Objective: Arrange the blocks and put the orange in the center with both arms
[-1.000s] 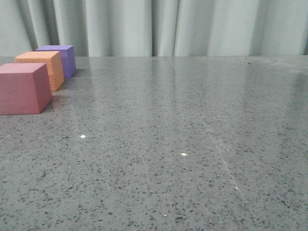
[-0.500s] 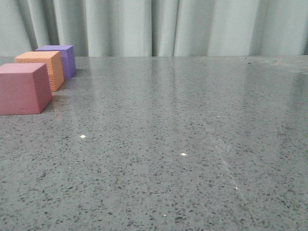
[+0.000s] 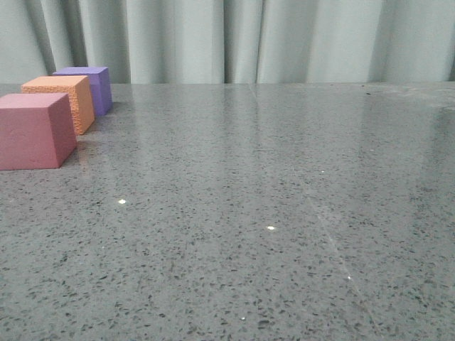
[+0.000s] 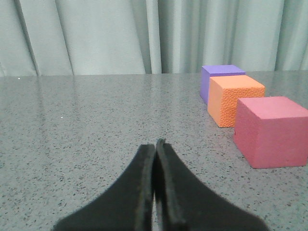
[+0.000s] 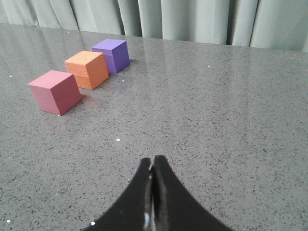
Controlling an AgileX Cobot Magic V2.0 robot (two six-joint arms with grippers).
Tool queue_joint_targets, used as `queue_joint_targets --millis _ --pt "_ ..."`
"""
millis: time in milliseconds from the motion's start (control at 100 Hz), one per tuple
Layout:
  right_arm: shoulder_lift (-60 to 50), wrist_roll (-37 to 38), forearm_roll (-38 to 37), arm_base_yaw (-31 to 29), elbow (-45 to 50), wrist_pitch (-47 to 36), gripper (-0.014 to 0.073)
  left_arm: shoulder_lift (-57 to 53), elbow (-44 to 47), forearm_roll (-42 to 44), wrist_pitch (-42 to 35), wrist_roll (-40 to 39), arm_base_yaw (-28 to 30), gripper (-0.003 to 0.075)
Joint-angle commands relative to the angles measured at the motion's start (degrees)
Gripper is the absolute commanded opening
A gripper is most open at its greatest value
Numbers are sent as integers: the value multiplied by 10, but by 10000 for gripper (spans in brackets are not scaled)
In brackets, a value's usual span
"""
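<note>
Three cubes stand in a row at the table's far left in the front view: a pink-red cube (image 3: 34,130) nearest, the orange cube (image 3: 62,101) in the middle, a purple cube (image 3: 91,87) farthest. Orange and purple touch or nearly touch; a small gap separates pink-red from orange. The left wrist view shows pink-red (image 4: 272,131), orange (image 4: 236,99) and purple (image 4: 220,80) beside and ahead of my left gripper (image 4: 155,142), which is shut and empty. The right wrist view shows pink-red (image 5: 55,92), orange (image 5: 88,70) and purple (image 5: 111,55) well away from my right gripper (image 5: 152,159), shut and empty. Neither gripper shows in the front view.
The grey speckled table top (image 3: 270,213) runs to a pale green curtain (image 3: 234,39) behind it. A thin seam or scratch line (image 3: 330,238) crosses the table on the right.
</note>
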Motion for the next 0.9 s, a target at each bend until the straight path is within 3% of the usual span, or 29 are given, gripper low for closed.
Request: queue_joint_targets --millis 0,300,540,890 --pt "-1 -5 -8 -18 -7 -48 -120 -20 12 -5 -41 -4 1 -19" --pt "-12 -5 -21 -165 57 -136 -120 -20 12 -5 -41 -4 1 -19" --pt "-92 -5 -33 -271 132 -236 -120 -20 12 -5 -41 -4 1 -19" --pt "-197 -5 -32 -341 214 -221 -120 -20 12 -5 -41 -4 1 -19"
